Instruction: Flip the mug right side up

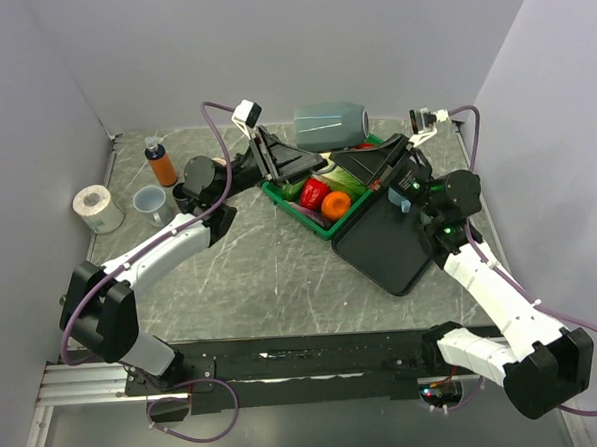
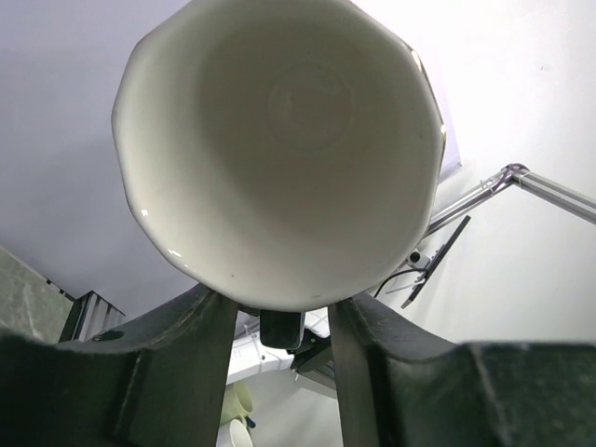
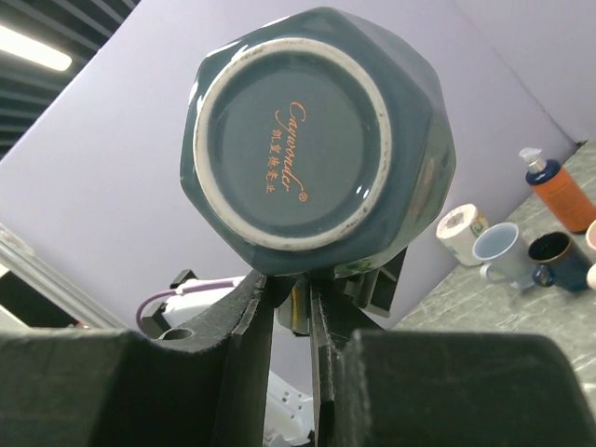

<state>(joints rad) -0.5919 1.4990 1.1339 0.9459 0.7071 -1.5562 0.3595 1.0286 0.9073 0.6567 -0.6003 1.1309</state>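
A dark teal faceted mug (image 1: 328,125) with a white inside is held on its side in the air above the green basket. Its base faces right and fills the right wrist view (image 3: 312,130). Its mouth faces left and fills the left wrist view (image 2: 279,140). My right gripper (image 1: 353,163) (image 3: 291,284) is under the mug, its jaws nearly closed on a part of the mug's underside, apparently the handle. My left gripper (image 1: 313,165) (image 2: 279,303) is open, one finger on each side just under the mug's rim.
A green basket (image 1: 288,206) of produce sits under the mug, with a black tray (image 1: 385,244) leaning on it at the right. At the far left stand an orange bottle (image 1: 161,163), a light blue mug (image 1: 152,201), a dark mug (image 1: 187,196) and a paper roll (image 1: 97,207).
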